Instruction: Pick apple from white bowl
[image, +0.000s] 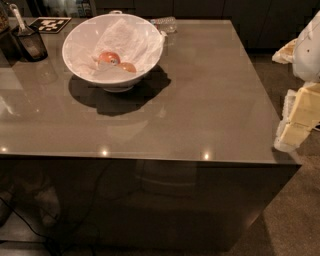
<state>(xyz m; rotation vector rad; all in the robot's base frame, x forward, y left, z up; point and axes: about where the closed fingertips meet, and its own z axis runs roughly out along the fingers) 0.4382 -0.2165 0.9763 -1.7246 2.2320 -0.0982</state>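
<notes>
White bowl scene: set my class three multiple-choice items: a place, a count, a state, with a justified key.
1. Where on the table is the white bowl?
A) far left part
B) near right corner
C) middle of the near edge

2. How many apples are in the bowl?
A) one
B) four
C) two

3. The apple, the redder one, is:
A) lifted in the air
B) lying in the bowl
C) on the table

Key: 1 A, it stands far left. 2 C, the apple and a paler apple lie side by side. 3 B, it rests on the paper; the gripper is beyond the table's right edge.
</notes>
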